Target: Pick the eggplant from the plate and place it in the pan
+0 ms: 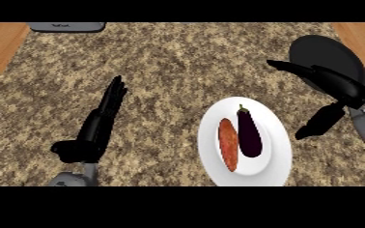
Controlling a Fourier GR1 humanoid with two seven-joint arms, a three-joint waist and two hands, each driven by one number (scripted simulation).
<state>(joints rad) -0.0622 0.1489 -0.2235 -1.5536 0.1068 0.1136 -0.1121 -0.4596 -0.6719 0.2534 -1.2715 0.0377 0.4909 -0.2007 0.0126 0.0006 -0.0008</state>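
Right now I see the eggplant [249,133] lying on the white plate [274,169]. It is dark purple, and its little stem points away from me. Just beside it, on its left, lies a long orange-red sweet potato. The two look very close, but I cannot tell if they touch. The plate sits on the speckled brown counter [171,63], near the bottom of my view and a bit to the right.

My right hand [335,84] is up at the right side, past the plate's edge. Its fingers are spread apart, one pointing left and the thumb hanging down toward the plate. It holds nothing and does not touch the eggplant.

Behind that hand is the black pan [317,48]. It is a dark round shape near the right edge of the counter, and my hand covers part of it.

My left hand [103,113] rests at the left side with its fingers straight, pressed together and pointing up. It holds nothing.

At the top left edge sits a grey thing [68,26] that I can only see part of.
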